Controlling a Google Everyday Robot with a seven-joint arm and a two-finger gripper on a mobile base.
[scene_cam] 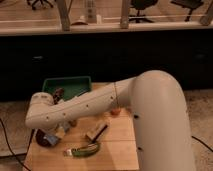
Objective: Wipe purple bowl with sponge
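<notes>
camera view
arm (95,106): a thick white arm ran from the large rounded body at the right, down and leftward across the table, ending in a round joint at the left.
fingers (54,134): the gripper hung below that left joint, low over the near-left part of the table; the fingers were all but shut, though whether they had hold of anything could not be told, since the wrist hid most of them.
purple bowl (44,141): a dark, round shape lay on the table just left of and slightly below the fingers, close to the table's left edge; whether the fingers touched it could not be told.
sponge (52,137): a small blue-grey patch showed at the bowl's right rim, right under the fingers; whether it was held or merely lay there could not be told.
table (120,145): a light wooden top carried all the things, with its bare part to the right of the fingers.
green tray (65,83): a shallow green tray sat at the far-left corner of the table, beyond the fingers and partly behind the arm, with some dark small things inside that could not be made out.
tan block (96,131): a tan rectangular block with a dark edge lay tilted to the right of the fingers, apart from them.
green curved thing (84,149): a long curved green and yellow thing lay near the front edge, right of and nearer than the fingers.
small orange thing (116,112): a little orange shape peeked out under the arm, well right of the fingers.
</notes>
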